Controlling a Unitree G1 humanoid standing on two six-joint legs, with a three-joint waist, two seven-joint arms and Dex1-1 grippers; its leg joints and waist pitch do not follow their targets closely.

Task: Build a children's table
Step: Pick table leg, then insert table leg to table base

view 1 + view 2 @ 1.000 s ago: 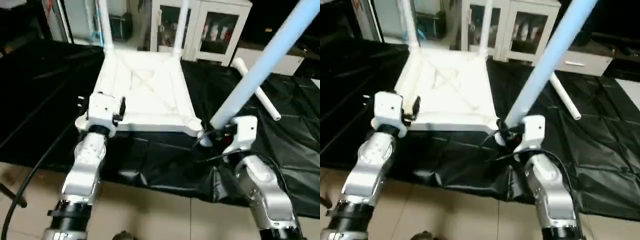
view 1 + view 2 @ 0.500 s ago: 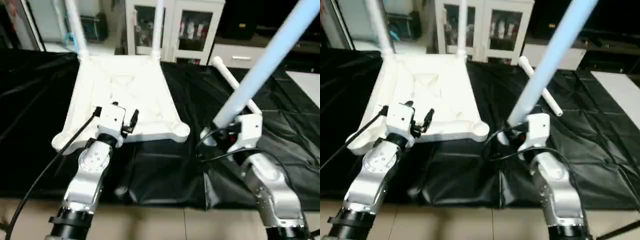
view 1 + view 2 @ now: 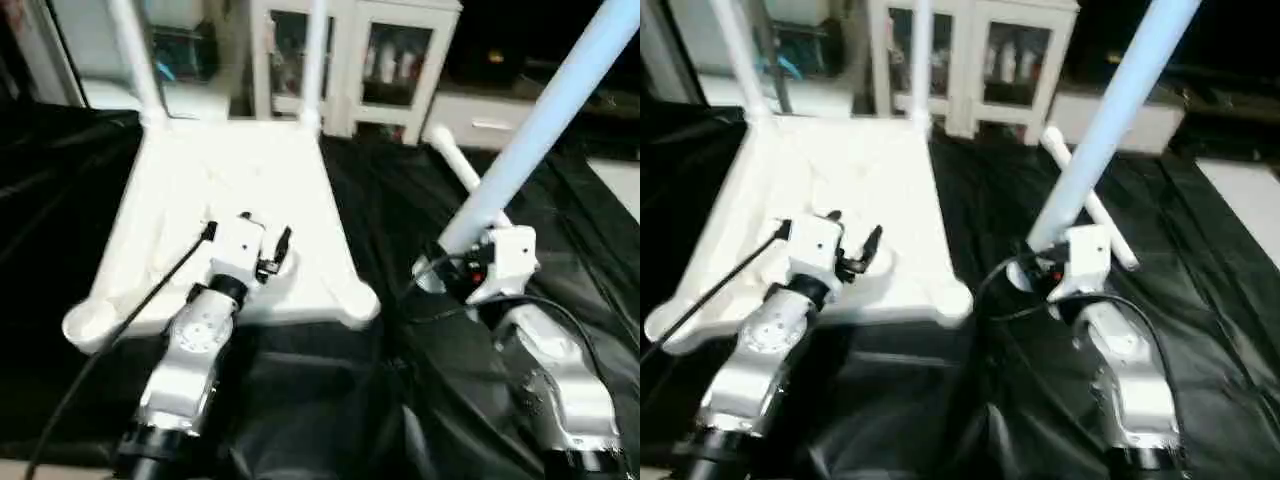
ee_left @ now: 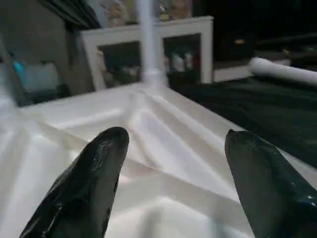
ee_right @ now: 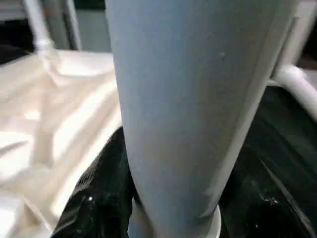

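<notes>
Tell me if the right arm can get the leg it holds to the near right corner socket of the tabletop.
Probably yes. The right gripper holds the leg beside the near right corner socket of the tabletop, with bare black sheet between. The left gripper hovers open over the top, away from that corner.

Silver forearms (image 3: 190,355), white wrist blocks, black cables, black fingers (image 4: 84,188)

The white table top (image 3: 235,215) with its X-ribbed underside lies on glossy black sheeting (image 3: 420,240), two white legs (image 3: 128,55) stand at its 12 o'clock corners, a pale blue-white leg (image 3: 540,125) slants at 2 o'clock, and silver forearms (image 3: 190,350) end in black fingers (image 4: 84,183).
</notes>
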